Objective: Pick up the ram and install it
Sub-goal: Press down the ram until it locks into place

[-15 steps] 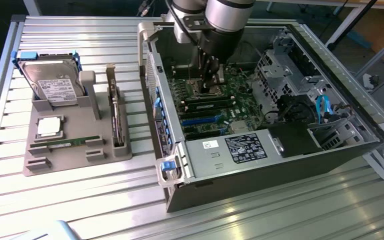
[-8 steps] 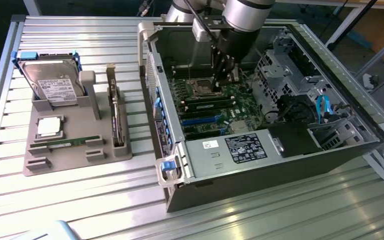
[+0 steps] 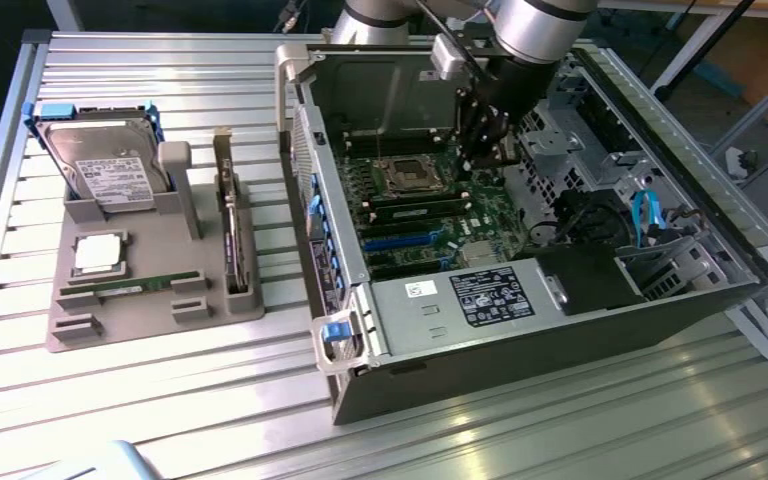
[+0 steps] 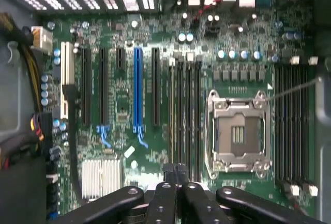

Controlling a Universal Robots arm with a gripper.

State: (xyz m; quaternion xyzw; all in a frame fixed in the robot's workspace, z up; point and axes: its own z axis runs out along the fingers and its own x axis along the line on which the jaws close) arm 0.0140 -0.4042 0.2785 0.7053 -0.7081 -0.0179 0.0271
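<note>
The ram (image 3: 131, 287) is a long thin green stick lying in a slot at the front of the grey holder (image 3: 217, 305), on the exterior view's left. My gripper (image 3: 488, 158) hangs inside the open computer case (image 3: 491, 340), far from the ram, just over the motherboard (image 3: 418, 215) beside the processor socket (image 3: 408, 172). In the wrist view my gripper (image 4: 176, 170) has its dark fingers (image 4: 164, 193) pressed together, shut, with nothing seen between them. They point down at the black memory slots (image 4: 184, 115) next to the empty socket (image 4: 238, 133).
On the holder also stand a hard drive (image 3: 104, 165), a square silver processor chip (image 3: 100, 255) and a dark expansion card (image 3: 233, 235). The case walls, a drive cage (image 3: 664, 265) and blue cables (image 3: 644, 215) hem in the motherboard. More slots (image 4: 292, 125) lie beyond the socket.
</note>
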